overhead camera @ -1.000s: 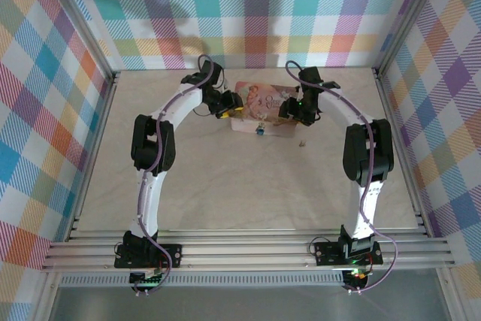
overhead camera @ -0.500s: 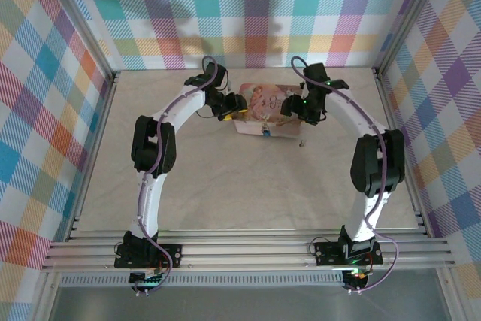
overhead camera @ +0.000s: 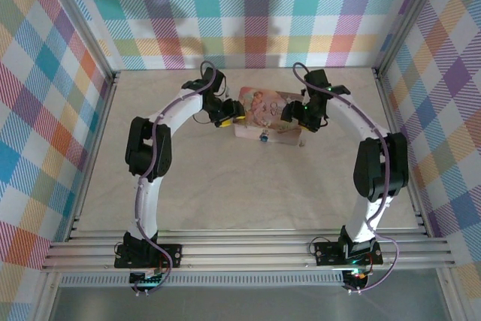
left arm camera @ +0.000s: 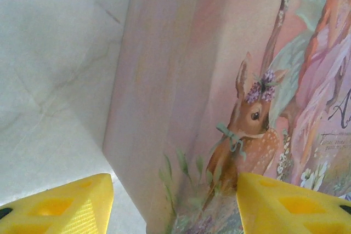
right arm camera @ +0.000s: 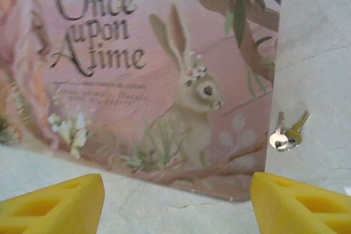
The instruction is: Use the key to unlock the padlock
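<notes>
Now left end effector spread over tin corner; right end effector spread, key beside tin edge on bare table

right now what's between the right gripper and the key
Right wrist view: between the right gripper and the key lie a strip of bare table and a corner of the pink tin.

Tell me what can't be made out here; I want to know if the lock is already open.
Padlock: top view, a blue speck at the tin's near edge; shackle too small to judge.
Key: right wrist view, two keys bunched beside the tin; teeth blurred.
Tin: left wrist view, cut off by the frame edges.
</notes>
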Available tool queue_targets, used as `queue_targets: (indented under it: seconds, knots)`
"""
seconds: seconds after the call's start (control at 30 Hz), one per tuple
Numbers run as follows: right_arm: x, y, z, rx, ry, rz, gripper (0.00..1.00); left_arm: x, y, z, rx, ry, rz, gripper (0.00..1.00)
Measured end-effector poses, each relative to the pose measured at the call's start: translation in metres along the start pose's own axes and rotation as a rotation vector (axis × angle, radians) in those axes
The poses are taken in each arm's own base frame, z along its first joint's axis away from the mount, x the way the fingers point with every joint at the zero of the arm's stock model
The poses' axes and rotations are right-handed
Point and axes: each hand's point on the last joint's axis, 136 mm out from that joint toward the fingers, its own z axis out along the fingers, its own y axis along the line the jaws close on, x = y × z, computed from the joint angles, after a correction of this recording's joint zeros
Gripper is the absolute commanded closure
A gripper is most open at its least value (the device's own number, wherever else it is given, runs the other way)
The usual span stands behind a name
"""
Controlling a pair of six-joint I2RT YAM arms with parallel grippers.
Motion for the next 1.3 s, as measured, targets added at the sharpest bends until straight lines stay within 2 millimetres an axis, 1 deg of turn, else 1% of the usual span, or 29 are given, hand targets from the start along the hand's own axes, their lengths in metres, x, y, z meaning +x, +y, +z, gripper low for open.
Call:
queue_targets:
  seconds: [0.07, 0.13, 0.2, 0.3, 0.4, 0.5, 0.57, 0.63, 0.77, 0.83, 0.93, 0.97, 1.07, 1.13, 1.2, 1.3]
  knots:
    - [-0.001, -0.003, 0.01, 0.02, 0.034, 0.014, 0.32, 0.003, 0.003, -0.003, -0.005, 0.003, -0.005, 0.4]
    - [-0.01, 0.003, 0.01, 0.002, 0.036, 0.02, 0.33, 0.006, 0.007, -0.006, -0.012, 0.003, -0.008, 0.4]
    - [-0.019, 0.007, 0.016, -0.006, 0.036, 0.023, 0.34, 0.009, 0.011, -0.009, -0.018, 0.002, -0.012, 0.4]
    - [-0.03, 0.017, 0.02, -0.049, 0.031, 0.024, 0.35, 0.011, 0.018, -0.015, -0.029, -0.002, -0.018, 0.39]
    - [-0.04, 0.029, 0.025, -0.098, 0.036, 0.021, 0.35, 0.007, 0.022, -0.018, -0.034, -0.011, -0.024, 0.39]
    - [-0.053, 0.043, 0.032, -0.133, 0.036, 0.008, 0.32, 0.002, 0.029, -0.021, -0.044, -0.023, -0.034, 0.38]
    - [-0.058, 0.05, 0.032, -0.145, 0.026, -0.002, 0.3, -0.003, 0.034, -0.024, -0.059, -0.038, -0.036, 0.35]
    - [-0.058, 0.05, 0.03, -0.134, 0.024, -0.004, 0.28, -0.009, 0.04, -0.03, -0.093, -0.057, -0.026, 0.3]
    - [-0.056, 0.041, 0.024, -0.067, 0.02, -0.002, 0.25, -0.022, 0.045, -0.047, -0.158, -0.106, 0.023, 0.22]
    - [-0.053, 0.035, 0.017, -0.032, 0.016, 0.002, 0.24, -0.024, 0.049, -0.053, -0.18, -0.118, 0.036, 0.21]
    - [-0.049, 0.026, 0.001, 0.022, -0.007, 0.004, 0.24, -0.026, 0.054, -0.062, -0.2, -0.13, 0.044, 0.21]
    - [-0.047, 0.022, -0.005, 0.038, -0.018, 0.004, 0.26, -0.027, 0.056, -0.064, -0.205, -0.132, 0.043, 0.21]
    - [-0.035, 0.008, -0.021, 0.09, -0.037, 0.012, 0.42, -0.028, 0.058, -0.069, -0.211, -0.141, 0.047, 0.23]
    - [-0.025, -0.003, -0.024, 0.121, -0.032, 0.022, 0.49, -0.022, 0.06, -0.07, -0.212, -0.135, 0.049, 0.24]
    - [-0.015, -0.017, -0.018, 0.154, -0.007, 0.038, 0.52, -0.014, 0.063, -0.071, -0.213, -0.121, 0.043, 0.25]
    - [0.003, -0.037, -0.002, 0.201, 0.053, 0.065, 0.54, 0.002, 0.069, -0.07, -0.215, -0.092, 0.029, 0.25]
